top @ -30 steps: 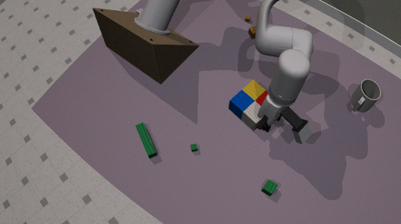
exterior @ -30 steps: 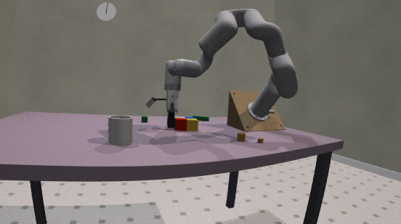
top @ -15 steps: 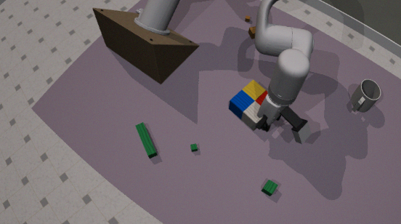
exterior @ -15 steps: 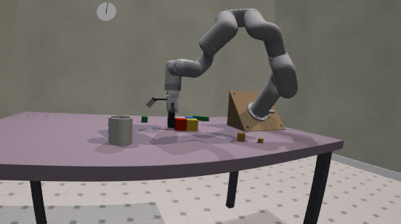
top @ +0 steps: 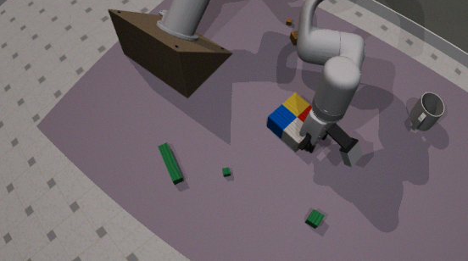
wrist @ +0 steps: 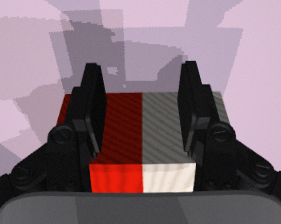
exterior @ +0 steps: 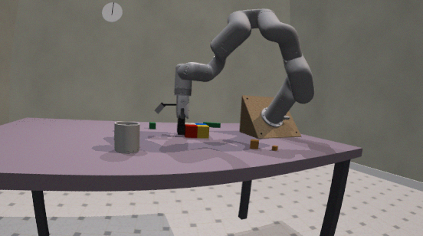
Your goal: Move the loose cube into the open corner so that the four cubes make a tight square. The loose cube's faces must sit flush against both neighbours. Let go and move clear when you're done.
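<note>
Beside the red cube (top: 304,113) (exterior: 191,131) (wrist: 117,178), the end effector (top: 309,145) (exterior: 181,133) (wrist: 141,81) points downward

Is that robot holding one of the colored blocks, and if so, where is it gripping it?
Nothing is held: the gripper stands partly open beside the red cube and white cube, with neither between its fingers.
</note>
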You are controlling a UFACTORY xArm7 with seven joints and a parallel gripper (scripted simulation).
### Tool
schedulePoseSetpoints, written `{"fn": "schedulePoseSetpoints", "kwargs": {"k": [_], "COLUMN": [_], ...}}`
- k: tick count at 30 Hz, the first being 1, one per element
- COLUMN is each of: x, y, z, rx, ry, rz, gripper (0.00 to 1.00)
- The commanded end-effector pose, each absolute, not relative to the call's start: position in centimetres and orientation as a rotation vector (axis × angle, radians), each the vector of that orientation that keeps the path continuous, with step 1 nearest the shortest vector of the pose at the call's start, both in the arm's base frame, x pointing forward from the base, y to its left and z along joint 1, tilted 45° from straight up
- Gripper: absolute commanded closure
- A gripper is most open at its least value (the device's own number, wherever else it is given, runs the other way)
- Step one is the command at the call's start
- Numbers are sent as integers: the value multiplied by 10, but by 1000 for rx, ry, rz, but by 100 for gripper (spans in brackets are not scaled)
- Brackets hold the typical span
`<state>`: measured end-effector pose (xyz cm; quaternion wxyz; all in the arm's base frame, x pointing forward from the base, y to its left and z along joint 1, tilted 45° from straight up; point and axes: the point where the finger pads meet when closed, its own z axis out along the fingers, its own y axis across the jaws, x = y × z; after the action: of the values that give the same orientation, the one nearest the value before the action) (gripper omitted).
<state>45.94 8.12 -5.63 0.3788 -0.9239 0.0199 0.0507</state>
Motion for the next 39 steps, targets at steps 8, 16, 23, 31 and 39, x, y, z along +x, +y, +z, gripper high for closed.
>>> {"fn": "schedulePoseSetpoints", "kwargs": {"k": [8, 16, 23, 31, 39], "x": [461, 462, 466, 471, 471], "y": [79, 79, 79, 79, 78], "z": [-56, -56, -56, -57, -56], "rx": [-2363, -2363, -2363, -2363, -2363], "ry": [53, 53, 53, 53, 53], "rz": [124, 124, 124, 124, 124], "gripper": [52, 52, 52, 52, 52]}}
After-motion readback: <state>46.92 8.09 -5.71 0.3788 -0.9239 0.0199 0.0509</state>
